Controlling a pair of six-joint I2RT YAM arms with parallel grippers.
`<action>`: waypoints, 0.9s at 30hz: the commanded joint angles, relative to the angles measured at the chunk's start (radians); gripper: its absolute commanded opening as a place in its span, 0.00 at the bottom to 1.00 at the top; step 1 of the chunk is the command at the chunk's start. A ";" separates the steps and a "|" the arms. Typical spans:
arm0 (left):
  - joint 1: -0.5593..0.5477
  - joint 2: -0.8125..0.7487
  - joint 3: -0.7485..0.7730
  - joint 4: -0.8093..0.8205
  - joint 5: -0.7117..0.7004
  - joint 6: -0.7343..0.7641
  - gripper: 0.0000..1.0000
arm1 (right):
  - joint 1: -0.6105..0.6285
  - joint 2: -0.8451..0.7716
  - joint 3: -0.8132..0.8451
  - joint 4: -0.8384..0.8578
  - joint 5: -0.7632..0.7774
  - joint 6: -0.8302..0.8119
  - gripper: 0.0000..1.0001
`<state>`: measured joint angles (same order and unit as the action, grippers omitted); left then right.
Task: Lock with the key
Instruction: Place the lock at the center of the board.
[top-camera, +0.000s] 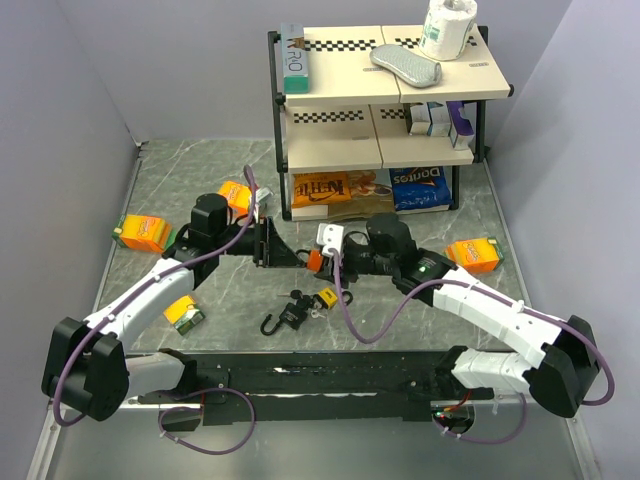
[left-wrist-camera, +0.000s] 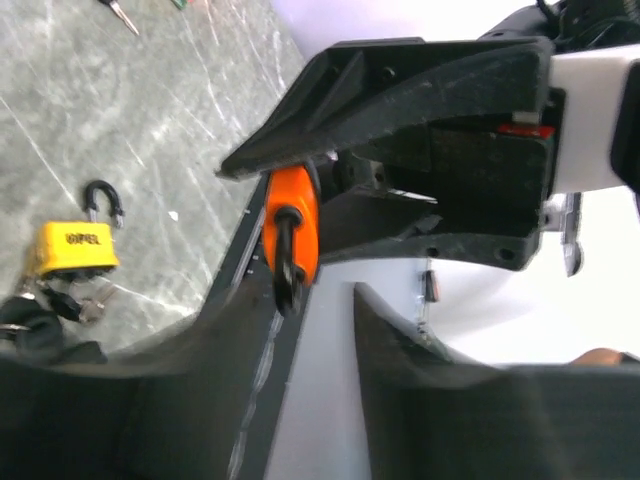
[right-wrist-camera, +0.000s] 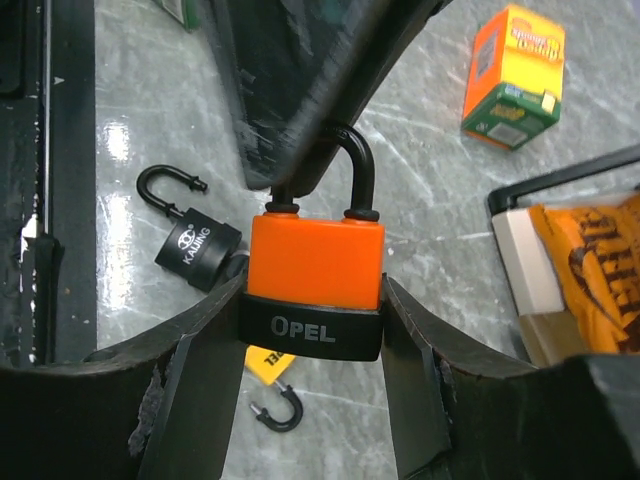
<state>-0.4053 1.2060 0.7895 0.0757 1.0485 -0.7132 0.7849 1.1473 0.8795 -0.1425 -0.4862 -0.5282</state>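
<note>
My right gripper (right-wrist-camera: 315, 300) is shut on the black base of an orange OPEL padlock (right-wrist-camera: 316, 262) and holds it above the table, shackle (right-wrist-camera: 340, 165) pointing at the left arm. In the top view the padlock (top-camera: 314, 260) sits between both grippers. My left gripper (left-wrist-camera: 312, 300) is open with the padlock's shackle between its fingers. Its tips are level with the padlock (left-wrist-camera: 292, 225). A yellow padlock (left-wrist-camera: 75, 250) with small keys (left-wrist-camera: 75, 300) and a black KAIJING padlock (right-wrist-camera: 197, 255) lie open on the table. No key shows in either gripper.
A two-tier shelf (top-camera: 390, 90) stands at the back, with chip bags (top-camera: 418, 188) underneath. Orange boxes lie at the left (top-camera: 142, 232), the right (top-camera: 474, 254) and behind the left arm (top-camera: 235, 193). A small yellow box (top-camera: 185, 314) lies near the left arm.
</note>
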 joint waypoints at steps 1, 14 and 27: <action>0.032 -0.006 0.030 -0.026 -0.021 0.049 0.59 | -0.051 -0.011 0.006 0.011 0.040 0.124 0.17; 0.143 0.027 0.114 -0.188 -0.163 0.205 0.96 | -0.450 0.232 0.016 -0.221 0.255 0.562 0.17; 0.148 0.026 0.154 -0.326 -0.235 0.345 0.96 | -0.506 0.523 0.147 -0.236 0.360 0.665 0.20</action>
<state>-0.2611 1.2415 0.9020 -0.2157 0.8310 -0.4282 0.2890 1.6360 0.9642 -0.3832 -0.1604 0.0635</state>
